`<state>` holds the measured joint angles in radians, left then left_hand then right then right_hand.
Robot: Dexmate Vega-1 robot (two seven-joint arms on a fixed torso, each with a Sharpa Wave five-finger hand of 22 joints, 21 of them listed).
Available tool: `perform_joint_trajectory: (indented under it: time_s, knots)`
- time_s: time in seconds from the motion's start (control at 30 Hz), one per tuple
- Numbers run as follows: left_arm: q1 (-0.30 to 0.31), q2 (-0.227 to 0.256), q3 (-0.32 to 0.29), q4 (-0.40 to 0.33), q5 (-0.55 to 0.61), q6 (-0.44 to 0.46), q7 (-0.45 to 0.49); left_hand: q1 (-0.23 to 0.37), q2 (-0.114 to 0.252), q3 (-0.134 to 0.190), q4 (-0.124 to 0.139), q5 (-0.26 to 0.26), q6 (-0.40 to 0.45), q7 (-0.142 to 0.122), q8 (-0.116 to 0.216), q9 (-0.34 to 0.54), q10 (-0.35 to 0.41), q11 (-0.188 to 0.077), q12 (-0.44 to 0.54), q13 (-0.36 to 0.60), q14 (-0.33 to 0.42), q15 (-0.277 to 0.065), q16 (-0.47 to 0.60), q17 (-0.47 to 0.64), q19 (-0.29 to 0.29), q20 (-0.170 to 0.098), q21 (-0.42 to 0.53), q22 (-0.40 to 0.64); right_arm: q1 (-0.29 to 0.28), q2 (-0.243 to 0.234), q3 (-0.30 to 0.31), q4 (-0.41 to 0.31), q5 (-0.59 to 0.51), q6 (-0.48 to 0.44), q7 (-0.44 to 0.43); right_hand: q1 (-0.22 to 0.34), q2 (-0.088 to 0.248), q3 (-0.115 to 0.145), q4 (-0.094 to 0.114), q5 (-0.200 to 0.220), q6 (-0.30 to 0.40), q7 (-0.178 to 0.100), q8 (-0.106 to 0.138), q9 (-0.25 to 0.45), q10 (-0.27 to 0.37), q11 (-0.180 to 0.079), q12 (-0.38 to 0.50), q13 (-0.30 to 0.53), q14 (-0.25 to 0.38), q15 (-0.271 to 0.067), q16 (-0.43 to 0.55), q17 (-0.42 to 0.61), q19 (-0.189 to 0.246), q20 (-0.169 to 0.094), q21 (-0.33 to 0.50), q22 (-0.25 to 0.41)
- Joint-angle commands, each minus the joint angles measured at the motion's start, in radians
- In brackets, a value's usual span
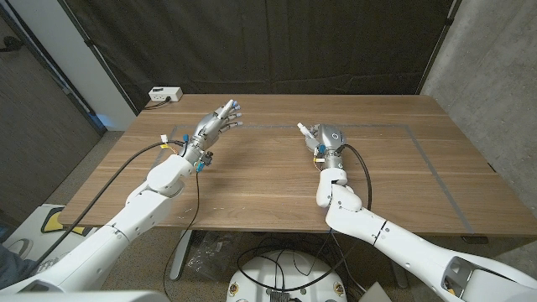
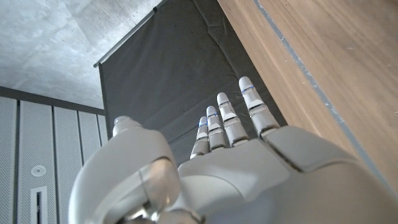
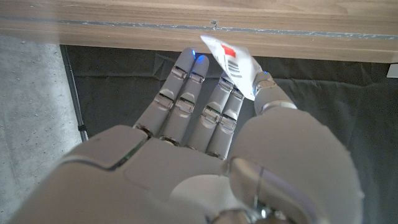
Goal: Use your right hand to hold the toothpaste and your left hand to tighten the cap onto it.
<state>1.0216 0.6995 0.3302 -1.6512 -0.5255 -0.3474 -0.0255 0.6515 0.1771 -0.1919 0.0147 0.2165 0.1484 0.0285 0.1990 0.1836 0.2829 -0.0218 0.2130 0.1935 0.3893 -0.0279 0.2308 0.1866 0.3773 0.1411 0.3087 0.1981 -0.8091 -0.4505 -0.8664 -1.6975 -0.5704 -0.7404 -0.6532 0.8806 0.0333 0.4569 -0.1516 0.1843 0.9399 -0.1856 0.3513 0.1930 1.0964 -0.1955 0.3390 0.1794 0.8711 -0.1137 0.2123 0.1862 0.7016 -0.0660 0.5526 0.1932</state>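
Seen from the head camera, the robot's right hand [image 1: 323, 138] is gripping a small white toothpaste tube [image 1: 302, 128] above the wooden table [image 1: 252, 180], one end jutting toward the left hand [image 1: 216, 123], probably to offer it for capping. The left hand is hovering with fingers spread, holding nothing visible. From the left wrist, its fingers [image 2: 227, 121] are reaching out straight and bare. From the right wrist, the fingers [image 3: 211, 99] are closing around the white tube's flat, red-marked end [image 3: 233, 62]; no cap is discernible.

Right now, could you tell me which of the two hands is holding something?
The right hand: it grips the white toothpaste tube. The left hand's fingers reach out with nothing between them.
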Motion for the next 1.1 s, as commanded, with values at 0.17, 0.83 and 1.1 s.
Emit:
perform_joint_trajectory:
  time_s: [0.17,0.83,1.1]
  knots:
    - [-0.048,-0.015,0.034,0.008,0.005,-0.015,-0.062,0.000,0.004,0.034,0.023,-0.020,0.014,-0.012,0.006,0.007,0.097,-0.001,0.031,0.006,0.089,0.019,0.025,0.013,0.039,-0.025,0.026,0.012,-0.040,0.003,0.065,-0.042,0.040,0.103,-0.082,0.010,0.015,0.008,0.002,-0.004,0.012,0.002,0.003,0.005,0.018,0.007,-0.004,0.002,0.014,-0.071,0.000,0.002,0.012,-0.055,0.006,0.005]
    - [-0.166,-0.025,0.111,0.047,0.059,-0.002,-0.162,-0.113,-0.033,0.023,0.107,-0.021,0.010,-0.030,-0.004,0.006,-0.095,0.030,-0.033,0.012,-0.273,0.074,-0.061,0.009,-0.292,0.021,-0.102,0.001,-0.083,0.041,0.145,-0.077,0.072,0.289,-0.224,0.020,0.018,0.019,-0.002,-0.007,0.045,0.000,0.006,0.006,0.049,0.004,-0.015,0.003,0.085,-0.091,0.005,-0.002,-0.020,-0.069,0.006,0.006]
    - [-0.231,-0.045,0.155,0.092,0.065,-0.019,-0.248,-0.175,-0.063,-0.017,0.127,-0.012,-0.030,-0.020,-0.013,0.005,-0.225,0.047,-0.034,0.008,-0.400,0.093,-0.059,0.009,-0.393,0.019,-0.119,-0.001,-0.086,0.068,0.155,-0.047,0.091,0.353,-0.251,0.021,0.020,0.022,-0.001,-0.008,0.048,0.000,0.005,0.006,0.055,0.001,-0.018,0.003,0.088,-0.093,0.001,-0.002,-0.022,-0.071,0.008,0.006]
